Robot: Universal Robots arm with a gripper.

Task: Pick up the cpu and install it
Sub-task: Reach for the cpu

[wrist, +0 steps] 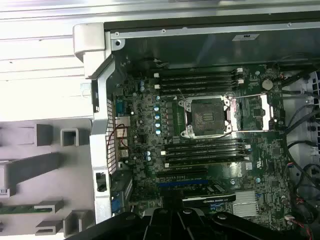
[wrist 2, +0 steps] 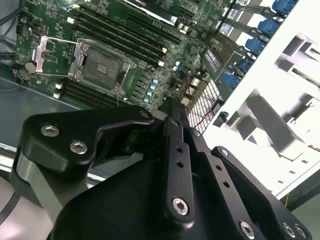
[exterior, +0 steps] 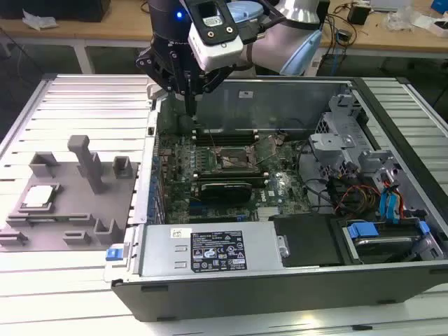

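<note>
The cpu [exterior: 38,197], a flat square chip with its pale metal top facing up, lies on the matte grey plastic fixture [exterior: 70,210] at the exterior view's left. Its edges run roughly along the fixture's, and no side is longer. The black gripper [exterior: 190,108], fingers pressed together on nothing, hangs well apart from it over the green motherboard [exterior: 178,171], near the bare steel-framed socket [wrist: 207,117].
</note>
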